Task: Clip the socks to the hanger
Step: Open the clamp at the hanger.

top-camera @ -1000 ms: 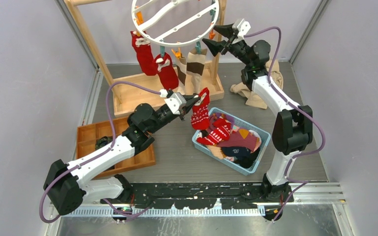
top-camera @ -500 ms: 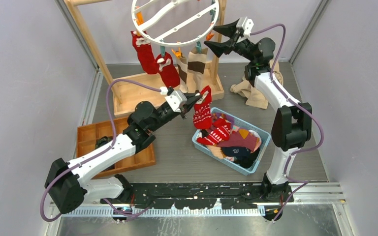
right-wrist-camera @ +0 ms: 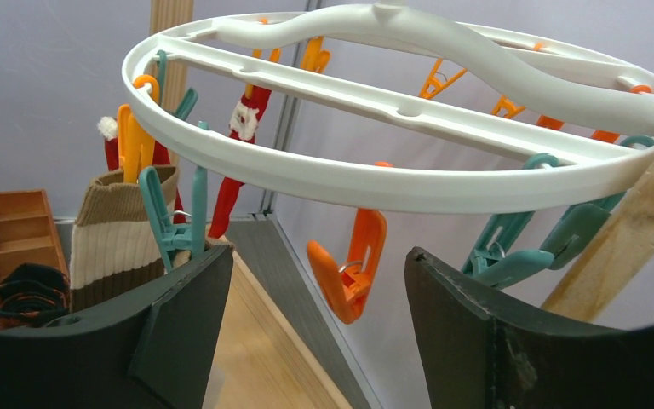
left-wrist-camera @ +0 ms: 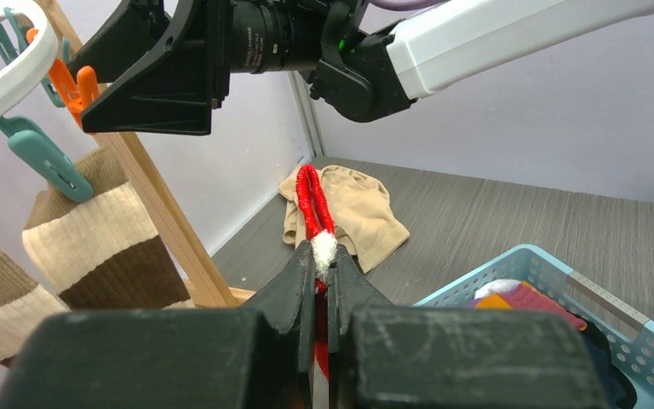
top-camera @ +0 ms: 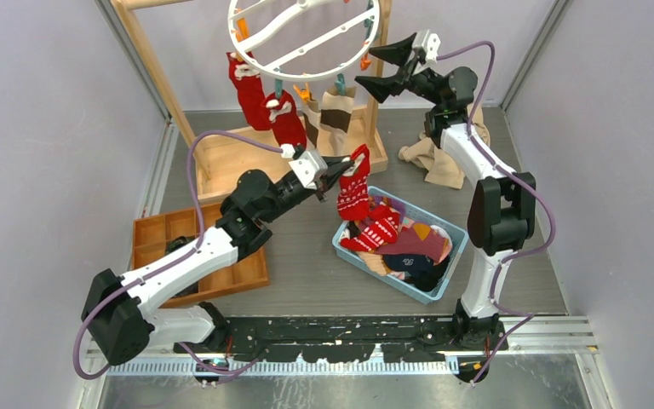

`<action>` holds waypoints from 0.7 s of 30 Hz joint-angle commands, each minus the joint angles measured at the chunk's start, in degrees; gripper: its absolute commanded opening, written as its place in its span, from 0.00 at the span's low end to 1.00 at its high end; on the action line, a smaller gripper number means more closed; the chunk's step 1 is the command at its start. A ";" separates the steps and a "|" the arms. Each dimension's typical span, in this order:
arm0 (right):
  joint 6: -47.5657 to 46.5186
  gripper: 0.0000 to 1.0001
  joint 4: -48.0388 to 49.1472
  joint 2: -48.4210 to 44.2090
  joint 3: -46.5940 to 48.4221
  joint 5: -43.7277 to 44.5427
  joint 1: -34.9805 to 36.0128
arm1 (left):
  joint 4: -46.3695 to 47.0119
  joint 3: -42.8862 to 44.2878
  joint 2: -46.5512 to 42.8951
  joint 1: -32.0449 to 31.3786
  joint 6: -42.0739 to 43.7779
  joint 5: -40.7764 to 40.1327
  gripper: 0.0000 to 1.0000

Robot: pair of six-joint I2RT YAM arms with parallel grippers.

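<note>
The white round hanger (top-camera: 306,75) hangs at the back with orange and teal clips. Two red socks (top-camera: 288,119) and tan-and-brown socks (top-camera: 334,115) hang from it. My left gripper (top-camera: 341,168) is shut on a red-and-white sock (top-camera: 353,192), which dangles above the blue basket (top-camera: 453,228). In the left wrist view the sock's cuff (left-wrist-camera: 310,200) sticks up between the closed fingers (left-wrist-camera: 324,264). My right gripper (top-camera: 381,66) is open beside the ring's right edge. In its wrist view, an orange clip (right-wrist-camera: 349,268) hangs free between the spread fingers (right-wrist-camera: 317,256), under the rim (right-wrist-camera: 349,183).
The basket holds several more socks (top-camera: 392,230). A tall wooden frame (top-camera: 157,77) with a wooden base (top-camera: 221,158) carries the hanger. A beige cloth (top-camera: 443,166) lies at the back right. A brown compartment tray (top-camera: 157,243) sits at the left.
My left gripper has barely moved the red sock. My right gripper has stayed at about the same height beside the ring and opened wider.
</note>
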 commanded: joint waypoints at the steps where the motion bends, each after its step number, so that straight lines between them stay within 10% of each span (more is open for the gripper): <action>1: 1.34 0.80 3.36 0.52 3.20 -0.75 -0.99 | 1.50 3.62 0.47 0.27 -1.08 0.58 0.00; 21: 15.53 0.74 13.43 3.89 7.90 -8.29 -1.76 | -0.85 6.95 2.31 0.15 -1.70 1.31 0.00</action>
